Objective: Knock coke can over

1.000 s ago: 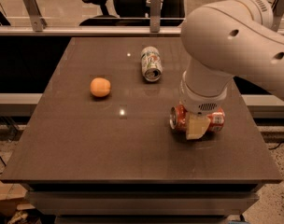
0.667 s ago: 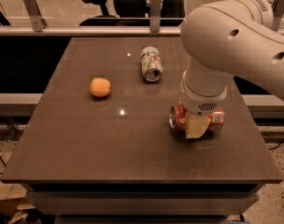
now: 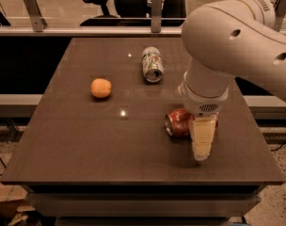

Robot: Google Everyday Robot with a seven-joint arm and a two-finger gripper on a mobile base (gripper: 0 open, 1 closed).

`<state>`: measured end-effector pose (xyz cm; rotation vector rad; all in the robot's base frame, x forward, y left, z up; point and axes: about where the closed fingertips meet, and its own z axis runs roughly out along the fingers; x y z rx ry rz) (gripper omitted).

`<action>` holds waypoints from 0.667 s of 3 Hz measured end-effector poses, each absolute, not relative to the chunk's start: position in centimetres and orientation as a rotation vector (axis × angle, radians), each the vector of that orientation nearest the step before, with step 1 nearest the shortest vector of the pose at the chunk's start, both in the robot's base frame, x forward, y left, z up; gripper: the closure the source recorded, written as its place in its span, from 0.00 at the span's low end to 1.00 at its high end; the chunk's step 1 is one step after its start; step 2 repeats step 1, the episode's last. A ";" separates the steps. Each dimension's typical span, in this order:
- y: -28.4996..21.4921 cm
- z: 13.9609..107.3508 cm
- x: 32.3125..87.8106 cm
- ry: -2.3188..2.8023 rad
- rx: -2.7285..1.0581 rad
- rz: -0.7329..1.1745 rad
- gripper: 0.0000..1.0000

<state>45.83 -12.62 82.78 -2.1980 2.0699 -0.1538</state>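
The red coke can (image 3: 178, 122) lies on its side on the brown table (image 3: 86, 140), its silver top facing left toward the camera. My gripper (image 3: 201, 145) hangs from the big white arm just right of and in front of the can, its pale finger (image 3: 202, 134) pointing down over the can's right end. The arm hides the can's far end.
A white-and-green can (image 3: 152, 64) lies on its side at the table's back middle. An orange (image 3: 101, 88) sits on the left middle. A railing and office chairs stand behind the table. The table's front edge is close below the gripper.
The can lay on its side before as well. The gripper has opened, staying beside the can.
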 end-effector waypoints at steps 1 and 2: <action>-12.6 82.8 45.8 2.070 -2.198 -0.154 0.00; -12.6 82.8 45.8 2.070 -2.198 -0.154 0.00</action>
